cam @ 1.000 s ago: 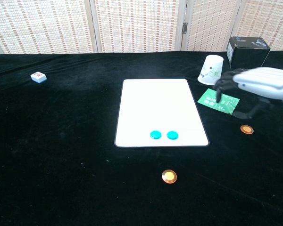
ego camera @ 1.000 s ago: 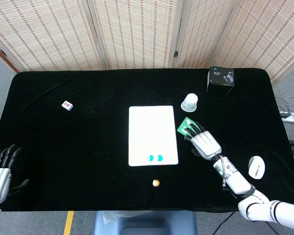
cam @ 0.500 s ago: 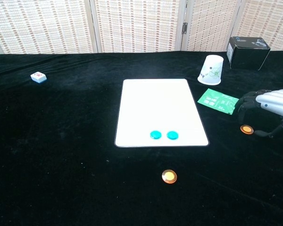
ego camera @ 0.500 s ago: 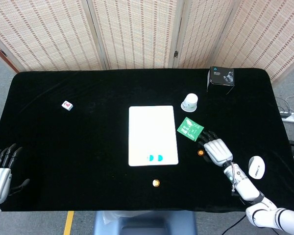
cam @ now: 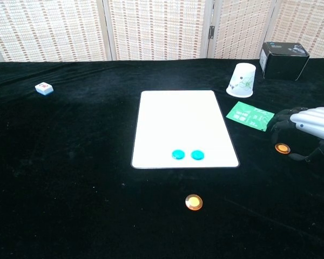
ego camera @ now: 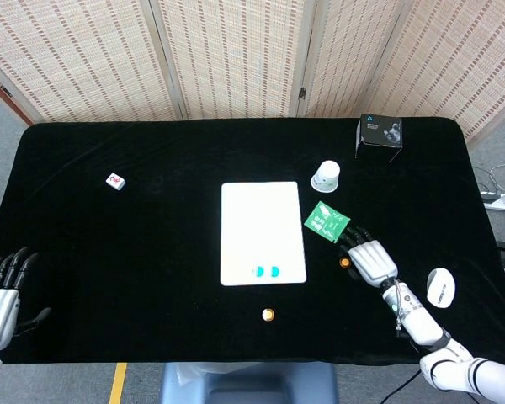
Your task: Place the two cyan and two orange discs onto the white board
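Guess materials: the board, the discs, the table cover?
White board: looks like rigid plastic or coated card, smooth matte, flat with rounded corners. Cyan discs and orange discs: probably plastic, slightly glossy; the orange ones show a paler centre. Table cover: black cloth, velvet-like, with a faint nap and no shine. None of this is certain from looks alone.

Left hand (ego camera: pixel 0 290) sits at the head view's edge, wrist cut off, absent from the chest view. Right hand (cam: pixel 308 127) runs off the chest frame; its dark fingertips (cam: pixel 281 125) blur into the black cloth. Box (cam: pixel 283 54) print too small to read.
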You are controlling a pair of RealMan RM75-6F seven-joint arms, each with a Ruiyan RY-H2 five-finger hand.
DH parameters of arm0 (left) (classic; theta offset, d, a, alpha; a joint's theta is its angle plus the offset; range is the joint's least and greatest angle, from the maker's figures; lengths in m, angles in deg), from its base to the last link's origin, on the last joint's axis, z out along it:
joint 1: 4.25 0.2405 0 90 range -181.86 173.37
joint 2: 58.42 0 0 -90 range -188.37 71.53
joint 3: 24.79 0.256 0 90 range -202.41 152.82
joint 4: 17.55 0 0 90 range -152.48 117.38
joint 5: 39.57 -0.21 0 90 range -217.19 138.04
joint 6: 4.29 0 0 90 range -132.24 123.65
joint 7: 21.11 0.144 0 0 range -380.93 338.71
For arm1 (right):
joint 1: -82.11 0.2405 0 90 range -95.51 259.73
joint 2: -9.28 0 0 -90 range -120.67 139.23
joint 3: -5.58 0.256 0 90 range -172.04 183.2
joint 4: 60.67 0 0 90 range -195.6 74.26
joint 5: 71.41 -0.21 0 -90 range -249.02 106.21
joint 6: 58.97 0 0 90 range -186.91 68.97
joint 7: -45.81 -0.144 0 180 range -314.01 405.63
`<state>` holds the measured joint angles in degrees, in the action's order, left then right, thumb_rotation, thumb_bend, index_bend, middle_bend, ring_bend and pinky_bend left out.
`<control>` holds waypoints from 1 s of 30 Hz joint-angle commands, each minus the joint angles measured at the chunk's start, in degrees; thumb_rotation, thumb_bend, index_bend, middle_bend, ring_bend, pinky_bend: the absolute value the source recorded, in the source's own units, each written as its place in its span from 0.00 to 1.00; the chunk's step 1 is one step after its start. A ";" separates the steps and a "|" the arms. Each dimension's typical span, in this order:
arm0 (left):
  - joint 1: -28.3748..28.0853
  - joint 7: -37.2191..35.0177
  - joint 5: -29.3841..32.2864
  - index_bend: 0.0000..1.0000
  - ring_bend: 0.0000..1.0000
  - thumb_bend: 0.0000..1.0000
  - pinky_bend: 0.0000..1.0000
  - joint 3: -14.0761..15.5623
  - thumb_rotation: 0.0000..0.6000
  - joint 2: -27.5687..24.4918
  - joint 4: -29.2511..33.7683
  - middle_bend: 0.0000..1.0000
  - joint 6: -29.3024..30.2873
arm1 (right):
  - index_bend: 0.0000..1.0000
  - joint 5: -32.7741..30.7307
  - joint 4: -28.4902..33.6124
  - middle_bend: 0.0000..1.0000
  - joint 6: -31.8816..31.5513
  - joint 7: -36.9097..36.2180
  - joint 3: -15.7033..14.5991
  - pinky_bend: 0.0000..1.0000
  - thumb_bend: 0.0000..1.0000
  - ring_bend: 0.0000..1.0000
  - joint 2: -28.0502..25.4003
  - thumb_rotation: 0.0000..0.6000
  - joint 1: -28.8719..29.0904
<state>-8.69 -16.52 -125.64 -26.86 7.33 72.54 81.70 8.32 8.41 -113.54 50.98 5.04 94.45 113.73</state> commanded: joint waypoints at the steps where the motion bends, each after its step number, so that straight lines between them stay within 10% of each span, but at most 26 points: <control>1: 0.02 -0.08 0.04 0.05 0.01 0.23 0.00 0.03 1.00 0.06 -0.09 0.02 -0.03 | 0.39 -0.01 -0.33 0.18 0.24 0.10 0.18 0.00 0.44 0.03 0.19 1.00 0.04; 20: 0.05 -0.46 0.02 0.05 0.01 0.22 0.00 0.03 1.00 0.21 -0.45 0.02 0.01 | 0.51 0.20 -0.90 0.22 0.52 0.33 1.38 0.00 0.44 0.03 0.75 1.00 0.09; 30: 0.07 -0.26 -0.50 0.05 0.01 0.22 0.00 -0.03 1.00 -0.20 0.29 0.02 0.56 | 0.51 0.89 9.63 0.22 2.77 3.47 6.27 0.00 0.44 0.03 -2.88 1.00 6.05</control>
<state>-8.63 -16.77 -126.16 -26.88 7.14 72.82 82.25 9.64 16.61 -112.14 53.28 10.01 91.77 118.24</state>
